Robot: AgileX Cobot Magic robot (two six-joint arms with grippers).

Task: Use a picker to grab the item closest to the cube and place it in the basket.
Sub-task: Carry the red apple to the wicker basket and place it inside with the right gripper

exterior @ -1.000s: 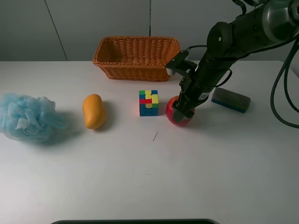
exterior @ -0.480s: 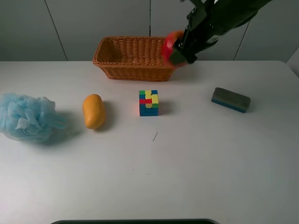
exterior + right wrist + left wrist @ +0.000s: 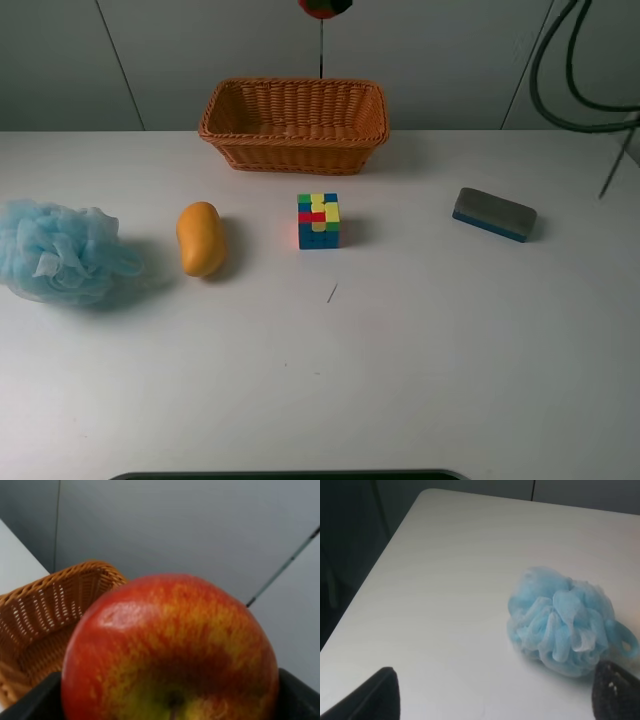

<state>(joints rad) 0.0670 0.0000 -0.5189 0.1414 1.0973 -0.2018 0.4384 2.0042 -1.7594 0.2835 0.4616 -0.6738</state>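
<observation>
My right gripper (image 3: 170, 700) is shut on a red and yellow apple (image 3: 170, 650), which fills the right wrist view. In the high view the apple (image 3: 318, 8) is at the very top edge, high above the back of the wicker basket (image 3: 293, 125). The arm itself is mostly out of frame. The basket's rim (image 3: 35, 620) shows left of the apple in the right wrist view. The multicoloured cube (image 3: 318, 220) stands on the table in front of the basket. My left gripper (image 3: 500, 692) is open and empty near a blue bath pouf (image 3: 565, 625).
An orange mango (image 3: 201, 238) lies left of the cube. The blue pouf (image 3: 55, 250) sits at the far left. A grey and blue eraser block (image 3: 494, 214) lies at the right. Black cables (image 3: 570, 80) hang at the upper right.
The right gripper lifted the apple from beside the cube, carried it up and left over the basket's right end, and now holds it higher, above the basket's back.
</observation>
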